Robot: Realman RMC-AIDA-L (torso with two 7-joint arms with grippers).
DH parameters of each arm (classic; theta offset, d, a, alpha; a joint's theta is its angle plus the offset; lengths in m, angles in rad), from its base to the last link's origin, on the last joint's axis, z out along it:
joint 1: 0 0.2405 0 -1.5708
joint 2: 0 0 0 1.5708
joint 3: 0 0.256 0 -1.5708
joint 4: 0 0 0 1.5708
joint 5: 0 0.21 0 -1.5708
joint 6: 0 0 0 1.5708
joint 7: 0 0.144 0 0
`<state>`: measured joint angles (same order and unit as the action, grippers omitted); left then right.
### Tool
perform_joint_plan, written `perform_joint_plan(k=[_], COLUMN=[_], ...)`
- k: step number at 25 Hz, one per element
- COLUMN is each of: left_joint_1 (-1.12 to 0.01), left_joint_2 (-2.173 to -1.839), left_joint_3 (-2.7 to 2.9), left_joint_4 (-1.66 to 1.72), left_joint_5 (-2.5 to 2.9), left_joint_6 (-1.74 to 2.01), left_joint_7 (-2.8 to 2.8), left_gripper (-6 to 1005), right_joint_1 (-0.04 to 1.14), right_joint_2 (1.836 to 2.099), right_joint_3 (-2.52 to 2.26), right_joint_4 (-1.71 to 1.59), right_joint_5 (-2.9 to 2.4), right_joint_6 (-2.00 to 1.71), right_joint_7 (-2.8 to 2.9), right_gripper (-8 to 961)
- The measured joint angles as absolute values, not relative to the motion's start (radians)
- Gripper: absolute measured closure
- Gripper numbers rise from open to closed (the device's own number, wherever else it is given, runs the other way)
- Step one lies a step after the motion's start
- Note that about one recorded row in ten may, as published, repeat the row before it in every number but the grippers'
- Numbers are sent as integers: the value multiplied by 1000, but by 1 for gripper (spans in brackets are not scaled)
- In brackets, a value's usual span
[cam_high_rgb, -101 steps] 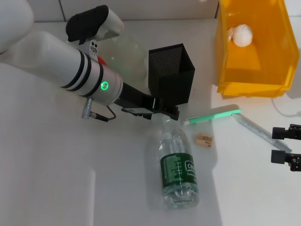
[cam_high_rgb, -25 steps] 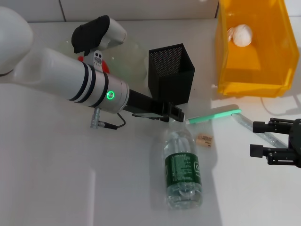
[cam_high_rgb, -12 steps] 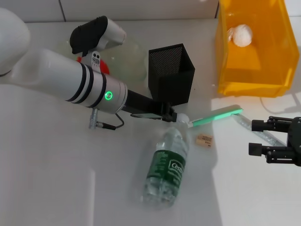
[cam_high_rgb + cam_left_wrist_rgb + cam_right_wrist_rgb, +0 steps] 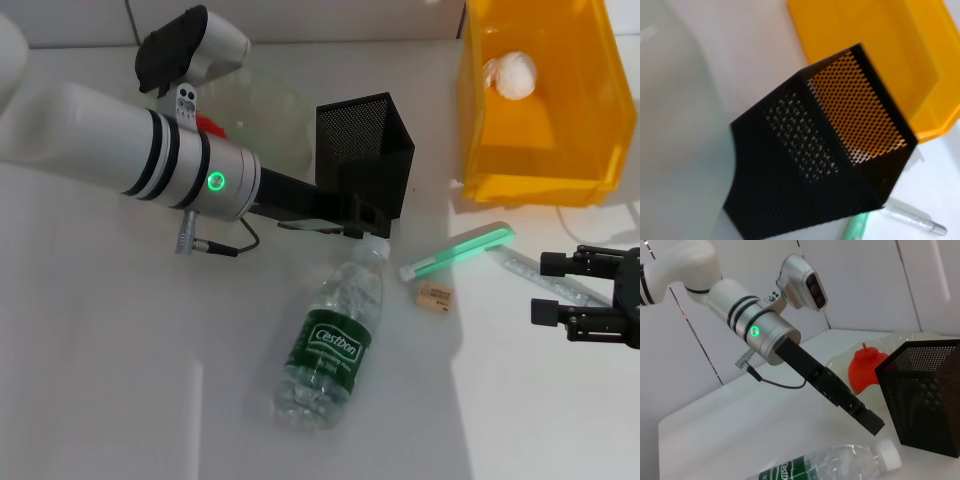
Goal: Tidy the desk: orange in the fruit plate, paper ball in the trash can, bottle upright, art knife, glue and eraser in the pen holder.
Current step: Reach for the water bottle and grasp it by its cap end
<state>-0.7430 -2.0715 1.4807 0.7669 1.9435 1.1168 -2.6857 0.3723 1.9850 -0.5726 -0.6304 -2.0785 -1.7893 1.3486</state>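
Nearest to me the bottle [image 4: 332, 343] lies on its side on the white table [image 4: 110, 400], and it has just swung round: a little while ago its bottom pointed straight at me, and now the bottom has slid to the near left while the white cap still sits up by my left hand [image 4: 368, 222]. I think my left hand was pushing or tugging at the cap end, but now it is only a little open and not holding the cap. So the bottle is not standing yet, and I have no grip on it. On the near right my right hand [image 4: 553, 288] hangs over the table with a wide gap between its fingers, holding nothing; it has barely moved in the last second. A little farther in, the small eraser [image 4: 434, 295] lies just right of the bottle's neck, and beside it a green stick-like thing [image 4: 457, 251] and a clear pen-like thing [image 4: 527, 265] lie on the table, still waiting. Behind my left hand stands the black pen holder [image 4: 362, 152]; I see nothing sticking out of it. Far left, the orange [image 4: 210, 126] sits in the fruit plate [image 4: 262, 120], partly behind my arm. Far right, the paper ball [image 4: 511, 74] is inside the trash can [image 4: 540, 160]. Those two jobs look done.
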Motion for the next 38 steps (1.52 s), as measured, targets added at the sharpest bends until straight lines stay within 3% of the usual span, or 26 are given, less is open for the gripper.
perform_joint_plan(k=[12,38], left_joint_1=[-742,-781], left_joint_2=[-2070,-2080], left_joint_3=[1484,1602], left_joint_4=[842,816], left_joint_5=[2022,2046], left_joint_6=[1173,1059], left_joint_7=[-2682,-2753], left_gripper=[297,262], right_joint_1=[371,376], right_joint_2=[1980,1985], right_joint_3=[-569,-574], right_joint_4=[-604,-597], right_joint_5=[-2080,-2080], right_joint_6=[-1778,-1749], right_joint_7=[1351,1338], right_gripper=[211,214])
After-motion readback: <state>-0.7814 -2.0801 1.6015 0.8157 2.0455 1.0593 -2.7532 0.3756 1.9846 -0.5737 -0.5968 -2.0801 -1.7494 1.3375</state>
